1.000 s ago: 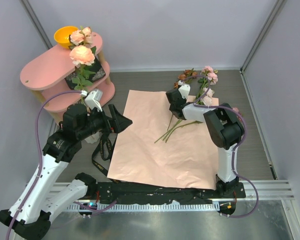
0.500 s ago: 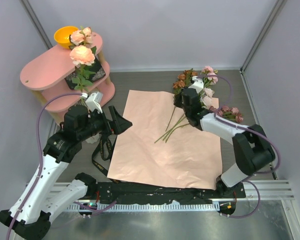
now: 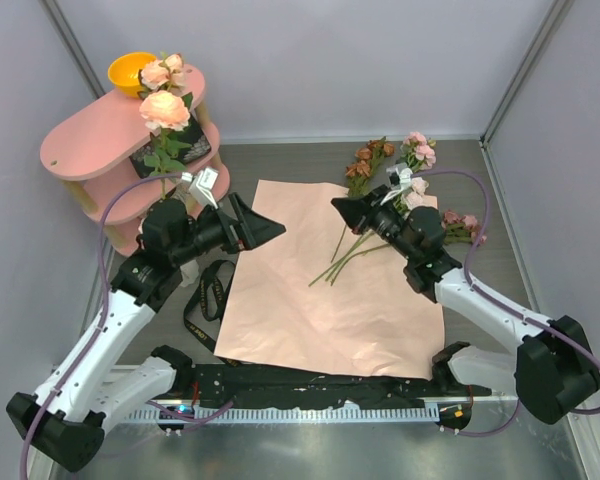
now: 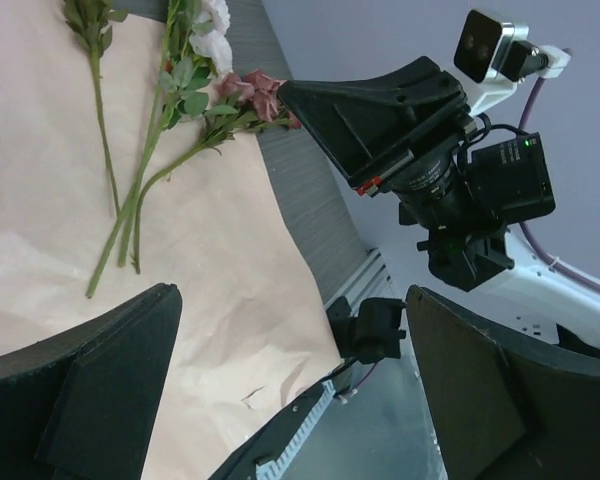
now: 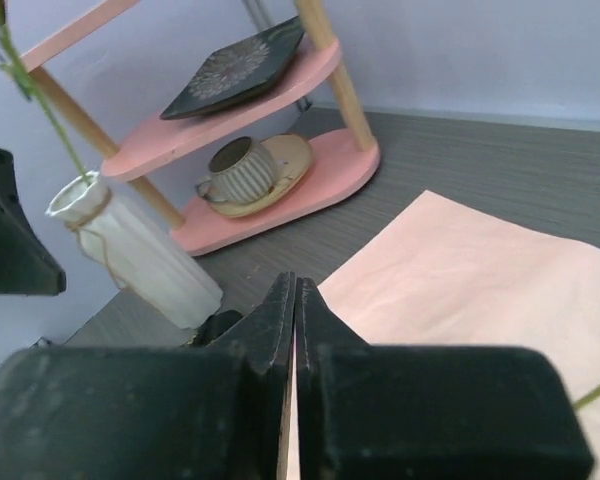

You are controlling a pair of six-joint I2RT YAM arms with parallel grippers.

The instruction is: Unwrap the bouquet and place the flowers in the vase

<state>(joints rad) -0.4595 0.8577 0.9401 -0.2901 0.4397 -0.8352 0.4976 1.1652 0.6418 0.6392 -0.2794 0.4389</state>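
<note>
- You had the left gripper spread wide, empty, centre-left.
- Your right gripper was pinched closed on nothing.
- The flowers lay upper right on the paper; the vase stood left.

a lab test cell — bare grey walls boxing a table with a bolted aluminium rail.

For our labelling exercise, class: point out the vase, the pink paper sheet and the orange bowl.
vase (image 5: 145, 263): right wrist view, on its white body.
paper sheet (image 3: 320, 320): top external view, on its bare lower middle.
orange bowl (image 3: 130, 71): top external view, on its inside.
</note>
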